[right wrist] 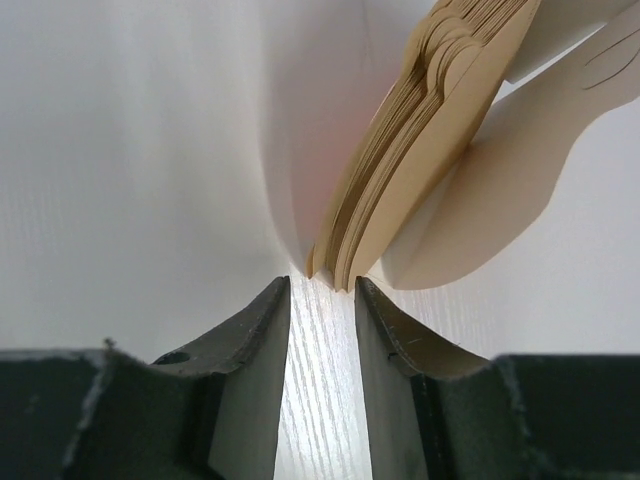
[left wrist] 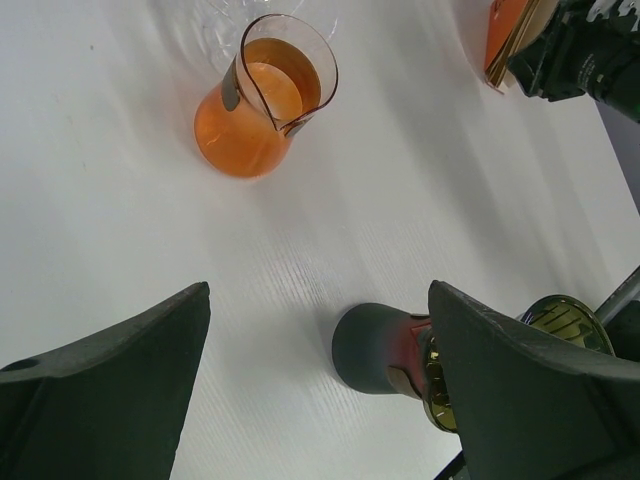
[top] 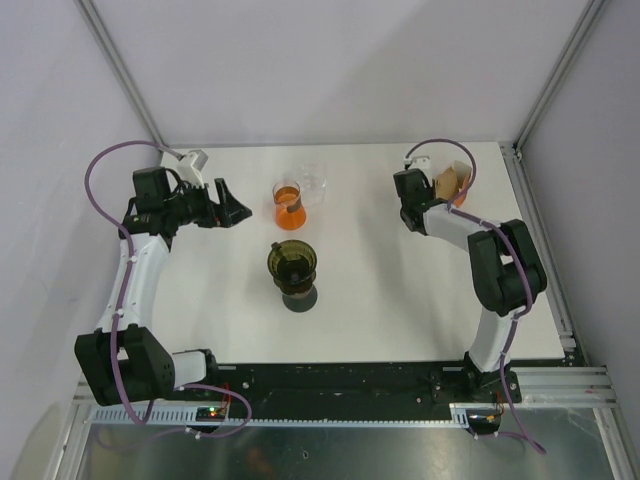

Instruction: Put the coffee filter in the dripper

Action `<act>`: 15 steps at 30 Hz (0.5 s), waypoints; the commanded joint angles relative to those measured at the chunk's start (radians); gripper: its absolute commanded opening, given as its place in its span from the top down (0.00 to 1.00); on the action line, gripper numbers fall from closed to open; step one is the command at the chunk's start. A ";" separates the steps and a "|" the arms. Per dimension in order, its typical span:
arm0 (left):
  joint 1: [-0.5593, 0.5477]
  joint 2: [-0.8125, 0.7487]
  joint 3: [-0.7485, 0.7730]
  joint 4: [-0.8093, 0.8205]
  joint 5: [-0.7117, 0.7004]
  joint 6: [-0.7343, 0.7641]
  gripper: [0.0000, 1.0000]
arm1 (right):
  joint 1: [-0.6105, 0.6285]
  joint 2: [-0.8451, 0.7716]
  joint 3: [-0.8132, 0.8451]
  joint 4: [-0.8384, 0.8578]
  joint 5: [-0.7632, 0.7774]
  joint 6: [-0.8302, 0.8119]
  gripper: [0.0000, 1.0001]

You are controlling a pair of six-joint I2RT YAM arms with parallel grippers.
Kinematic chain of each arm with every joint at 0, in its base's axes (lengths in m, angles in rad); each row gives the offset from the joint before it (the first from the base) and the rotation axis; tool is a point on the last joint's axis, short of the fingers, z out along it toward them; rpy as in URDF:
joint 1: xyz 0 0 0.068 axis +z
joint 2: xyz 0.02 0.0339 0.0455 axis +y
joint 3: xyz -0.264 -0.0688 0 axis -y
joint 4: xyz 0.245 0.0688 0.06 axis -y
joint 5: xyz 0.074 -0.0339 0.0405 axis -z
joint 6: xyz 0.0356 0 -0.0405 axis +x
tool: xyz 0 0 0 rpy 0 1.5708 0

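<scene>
Near the middle of the overhead frame, on the white tabletop (top: 380, 300): a dark green dripper (top: 292, 260). Stands upright on a grey foot (top: 299, 296). Just above it, a jug (top: 288, 204) part full of orange liquid, with a clear glass (top: 316, 177) close at its upper right; touching or not, cannot tell.

At upper right of that frame, well apart from the dripper: the stack of tan coffee filters (top: 450, 183), set on edge. Right pincer (top: 436, 188) just beside the stack, on its left.

From the right wrist: right pincer (right wrist: 322, 288) only narrowly parted, bare tabletop showing in the slit between the dark fingers (right wrist: 250, 340), nothing pinched. Lower corner of the coffee filters (right wrist: 430, 150) just above the fingertips, the stack fanning toward the upper right of the frame. Contact with the paper: cannot tell.

Left pincer (top: 240, 212) left of the jug in the overhead frame, spread wide and gripping nothing. From the left wrist: left pincer (left wrist: 320, 290) with one finger in each lower corner and the grey foot (left wrist: 372, 350) in the gap. Dripper (left wrist: 565, 318) at lower right, partly hidden behind a finger. Jug (left wrist: 265, 100) at upper centre, coffee filters (left wrist: 510, 30) in the top right corner.
</scene>
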 commanded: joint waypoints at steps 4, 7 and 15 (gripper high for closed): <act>0.013 -0.013 0.002 0.023 0.034 0.000 0.06 | 0.001 0.073 0.051 0.025 0.060 0.006 0.64; 0.014 -0.011 0.002 0.023 0.035 -0.001 0.06 | 0.010 0.098 0.070 0.022 0.087 -0.007 0.66; 0.018 -0.008 0.000 0.023 0.046 -0.002 0.06 | 0.016 0.141 0.112 0.000 0.140 -0.015 0.73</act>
